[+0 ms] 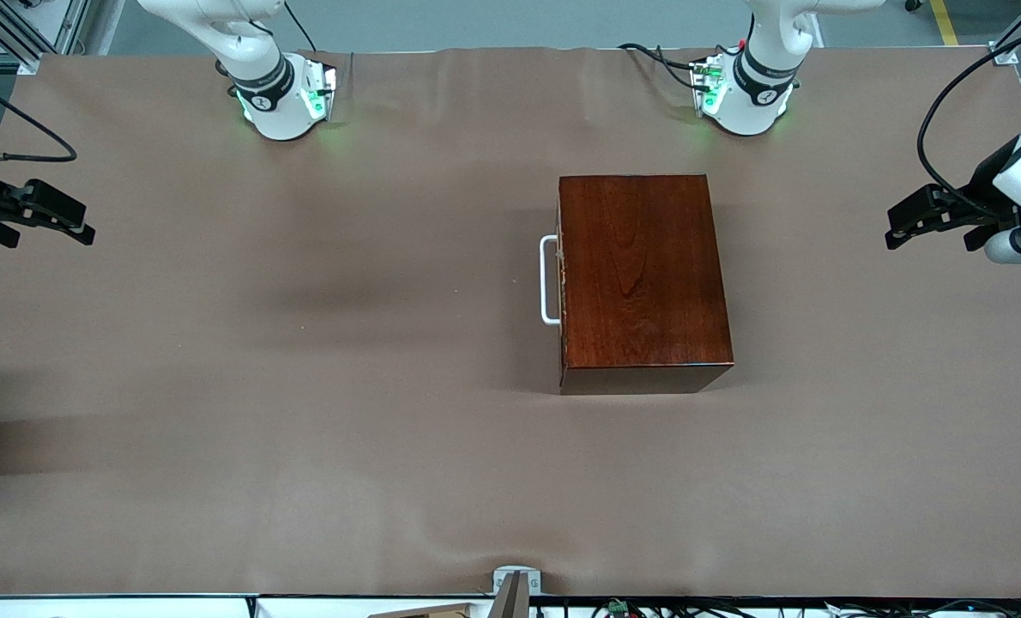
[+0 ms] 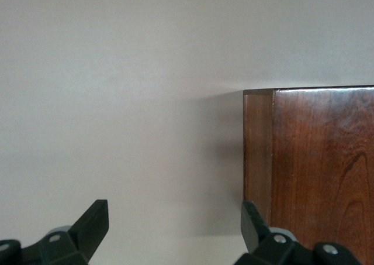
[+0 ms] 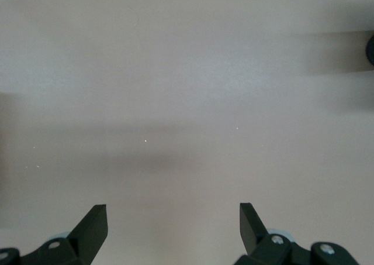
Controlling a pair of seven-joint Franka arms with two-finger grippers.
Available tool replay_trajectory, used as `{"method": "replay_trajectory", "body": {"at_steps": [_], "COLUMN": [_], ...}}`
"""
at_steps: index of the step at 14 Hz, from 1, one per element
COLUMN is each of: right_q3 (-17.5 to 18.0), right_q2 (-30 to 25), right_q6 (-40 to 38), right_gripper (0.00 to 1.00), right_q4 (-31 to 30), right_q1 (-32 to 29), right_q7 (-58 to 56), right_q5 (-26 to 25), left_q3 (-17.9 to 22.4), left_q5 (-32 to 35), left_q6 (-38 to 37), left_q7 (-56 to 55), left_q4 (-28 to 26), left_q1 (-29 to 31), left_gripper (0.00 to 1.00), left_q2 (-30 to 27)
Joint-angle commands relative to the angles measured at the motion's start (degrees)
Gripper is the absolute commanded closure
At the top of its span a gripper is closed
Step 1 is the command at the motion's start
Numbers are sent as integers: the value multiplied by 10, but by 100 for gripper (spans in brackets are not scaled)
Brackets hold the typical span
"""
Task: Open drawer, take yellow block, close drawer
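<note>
The dark reddish-brown wooden box (image 1: pixel 643 279) stands on the table toward the left arm's end. The drawer is shut inside it; only its white U-shaped handle (image 1: pixel 547 281) shows, on the side facing the right arm's end. The yellow block is hidden. My left gripper (image 1: pixel 905 225) hangs open and empty over the table's left-arm end, apart from the box; its wrist view (image 2: pixel 174 218) shows a corner of the box (image 2: pixel 315 159). My right gripper (image 1: pixel 77 225) hangs open and empty over the right-arm end; its wrist view (image 3: pixel 173 218) shows bare table and part of a black round object at the right edge.
The brown table cover (image 1: pixel 305 386) spreads around the box. The two arm bases (image 1: pixel 283 99) (image 1: pixel 746 94) stand along the edge farthest from the front camera. A small metal bracket (image 1: pixel 515 584) sits at the near edge.
</note>
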Motion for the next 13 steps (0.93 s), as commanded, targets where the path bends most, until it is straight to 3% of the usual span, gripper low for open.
{"method": "replay_trajectory", "body": {"at_steps": [1,13], "right_q3": [8,8], "right_q2": [1,1], "right_q6": [-6,-6], "right_gripper": [0,0], "right_q4": [8,9], "right_q1": [-10,-12], "right_q7": [2,2], "right_q5": [4,3], "left_q3": [-1,-1], "left_q5": [12,9], "left_q6": [6,15], "left_q7": [5,13], "left_q4": [-9,-6], "left_q1": [0,-5], "left_gripper": [0,0], "left_q2": [-10,-5]}}
